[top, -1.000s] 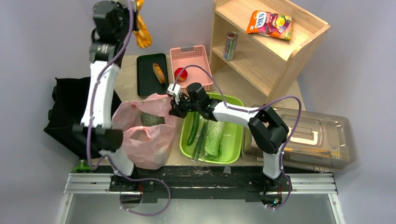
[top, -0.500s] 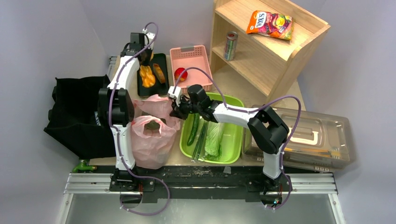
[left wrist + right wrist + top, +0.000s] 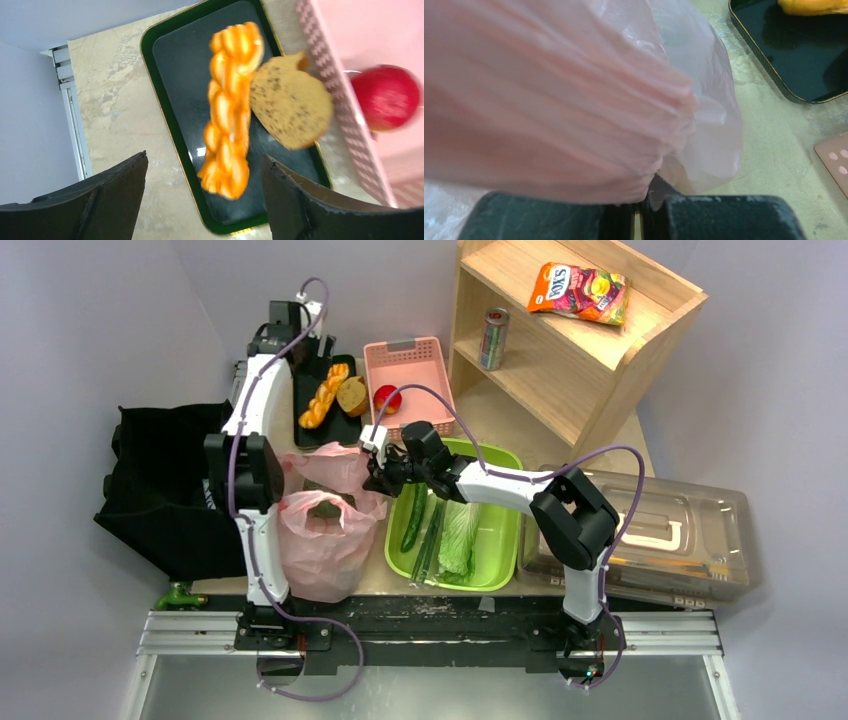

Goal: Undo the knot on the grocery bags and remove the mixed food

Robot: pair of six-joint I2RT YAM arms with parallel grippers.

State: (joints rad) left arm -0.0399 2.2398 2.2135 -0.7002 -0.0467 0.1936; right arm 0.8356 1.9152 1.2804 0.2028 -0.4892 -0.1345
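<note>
Lying inside tray point(image 3: 180, 80) — braided bread point(image 3: 227, 107), left gripper point(image 3: 203, 159) clear.

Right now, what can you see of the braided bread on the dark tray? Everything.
The braided bread is a long plaited loaf, glossy orange-golden, and whole as far as shows. It lies flat, lengthwise on the dark green-rimmed tray, which sits beside the pink basket. One side of the loaf touches the round speckled bread. The left claw hangs open above the loaf, jaws wide on either side, not gripping it.
</note>
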